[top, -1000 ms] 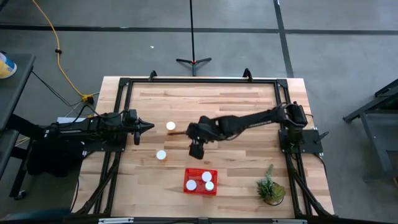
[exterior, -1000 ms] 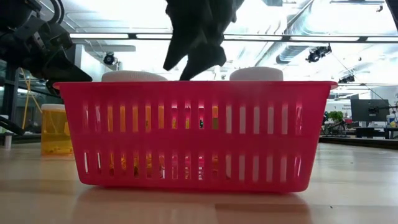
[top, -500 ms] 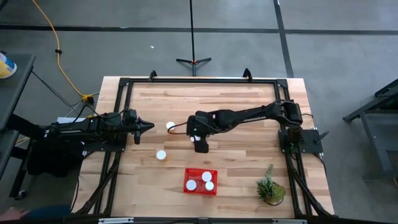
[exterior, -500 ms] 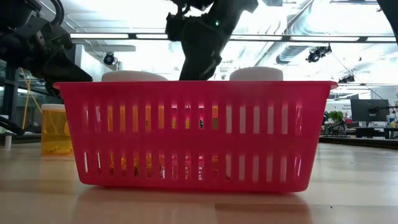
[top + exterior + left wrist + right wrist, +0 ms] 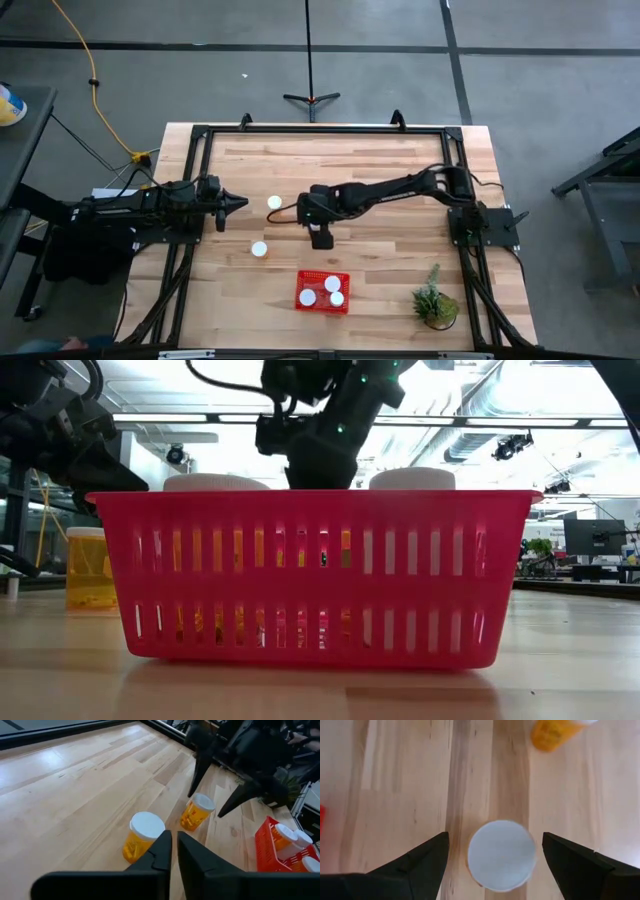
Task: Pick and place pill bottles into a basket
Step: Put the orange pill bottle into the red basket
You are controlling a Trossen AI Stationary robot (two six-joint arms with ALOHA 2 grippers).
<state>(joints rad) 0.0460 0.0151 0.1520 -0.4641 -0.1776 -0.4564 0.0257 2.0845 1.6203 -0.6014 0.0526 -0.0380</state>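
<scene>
1. Left pincer [image 5: 243, 203], fingers nearly together and empty, waits at the desk's left edge, well left of the red plastic mesh basket [image 5: 322, 291].
2. Two white-capped amber pill bottles stand loose on the wooden desk [image 5: 380, 160]: one [image 5: 274, 202] just off the left pincer's tip, another [image 5: 259, 249] nearer the basket.
3. Right pincer [image 5: 494, 851], fingers wide apart, hangs over a third bottle [image 5: 501, 853], beyond the basket. Probably light, rigid, smooth-sided; grip the body below the cap.
4. Three bottles [image 5: 323, 290] already sit in the basket.
5. Green potted plant [image 5: 435, 299], right of the basket, obstructs nothing.
</scene>
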